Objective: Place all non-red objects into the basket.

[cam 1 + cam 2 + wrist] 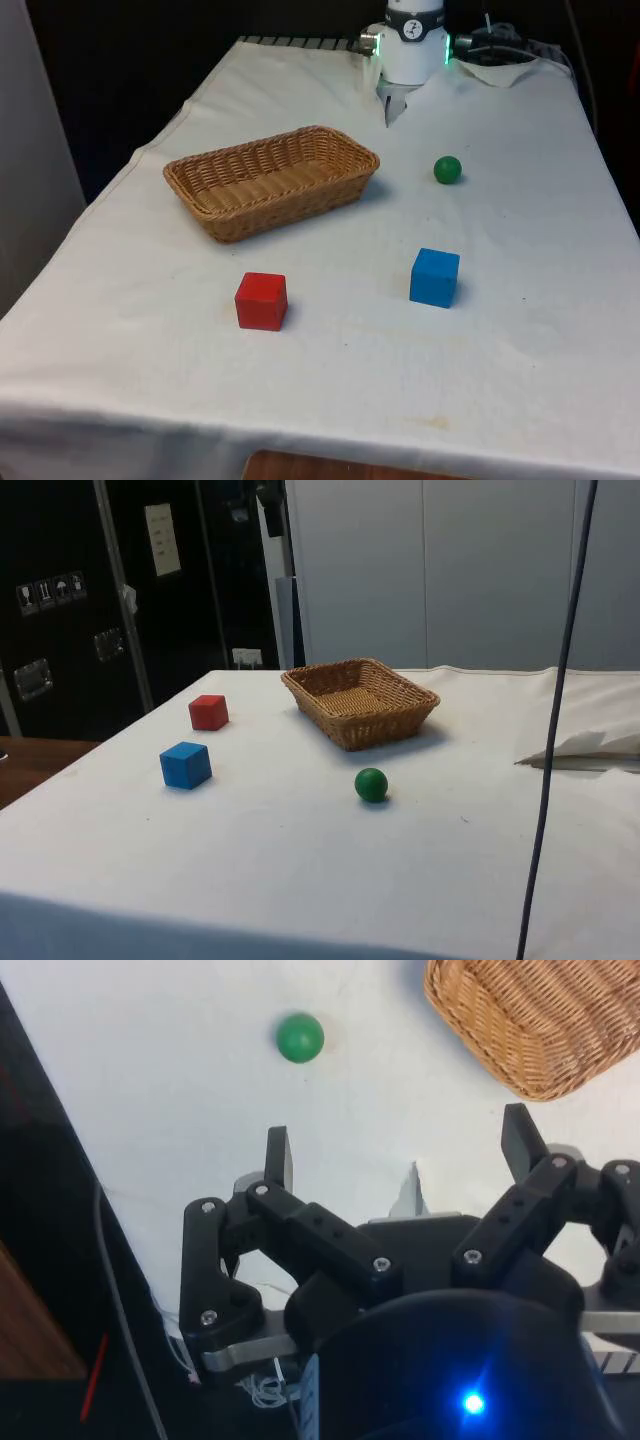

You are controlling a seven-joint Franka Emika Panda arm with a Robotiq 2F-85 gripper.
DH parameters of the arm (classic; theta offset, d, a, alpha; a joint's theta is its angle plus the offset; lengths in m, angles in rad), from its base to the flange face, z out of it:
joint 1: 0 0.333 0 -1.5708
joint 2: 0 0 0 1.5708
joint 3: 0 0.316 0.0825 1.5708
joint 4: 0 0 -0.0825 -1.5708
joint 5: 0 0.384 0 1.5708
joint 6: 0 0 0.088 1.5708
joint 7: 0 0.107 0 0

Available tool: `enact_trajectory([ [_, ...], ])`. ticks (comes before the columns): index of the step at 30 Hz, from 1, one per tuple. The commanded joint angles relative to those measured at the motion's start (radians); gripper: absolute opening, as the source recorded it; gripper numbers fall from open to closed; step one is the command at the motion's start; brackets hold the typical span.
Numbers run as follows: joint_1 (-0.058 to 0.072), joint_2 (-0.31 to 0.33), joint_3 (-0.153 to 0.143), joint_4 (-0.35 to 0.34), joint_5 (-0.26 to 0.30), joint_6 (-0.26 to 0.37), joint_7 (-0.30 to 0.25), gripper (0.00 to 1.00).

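1. Hand (395,1150) wide open, nothing between the fingers (277,1155); it hangs above bare cloth, clear of every object
2. Basket (345,160) holds nothing, so by my read no part of the task is done yet; two non-red things left to move: ball and blue cube
3. Ball (447,169) green, sits loose on the counter (520,340) toward the front view's right of the basket, well apart from it; side view puts it in front of the basket, on open cloth
4. Blue cube (434,277) lies nearer the camera than the ball in the front view, also on the right; red cube (261,300) to its left, should stay put
5. Key relation: in the wrist view the ball (299,1037) lies ahead of the fingertips and off to the side of the finger away from the basket (540,1020), not centred in the gap; ball is the nearest non-red thing to the hand, so likely first pick
6. Ball is round, no long axis, so finger turn does not matter; hand needs to shift forward and sideways to centre over it, then drop
7. Risk: ball can roll if one finger touches first
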Motion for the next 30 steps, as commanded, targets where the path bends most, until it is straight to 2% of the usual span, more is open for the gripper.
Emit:
enact_trajectory([
  [1, 0.000, -0.001, 0.000, -0.003, 0.000, 0.000, 0.000, 1.00],
  [3, 0.001, -0.033, 0.000, -0.047, -0.011, 0.027, 0.006, 1.00],
  [9, 0.001, -0.076, 0.001, -0.105, -0.023, 0.060, 0.007, 1.00],
  [10, 0.000, -0.058, 0.000, -0.090, -0.010, 0.046, 0.000, 1.00],
  [11, 0.001, -0.084, 0.001, -0.114, -0.027, 0.065, 0.007, 1.00],
  [17, 0.000, -0.149, 0.002, -0.191, -0.054, 0.109, 0.008, 1.00],
  [18, 0.000, -0.133, 0.000, -0.174, -0.040, 0.090, 0.000, 1.00],
  [25, -0.001, -0.204, 0.005, -0.259, -0.071, 0.147, 0.010, 1.00],
  [26, 0.000, -0.196, 0.002, -0.250, -0.058, 0.130, 0.000, 1.00],
  [27, -0.001, -0.219, 0.006, -0.282, -0.074, 0.162, 0.011, 1.00],
  [30, -0.002, -0.243, 0.008, -0.320, -0.079, 0.188, 0.011, 1.00],
])
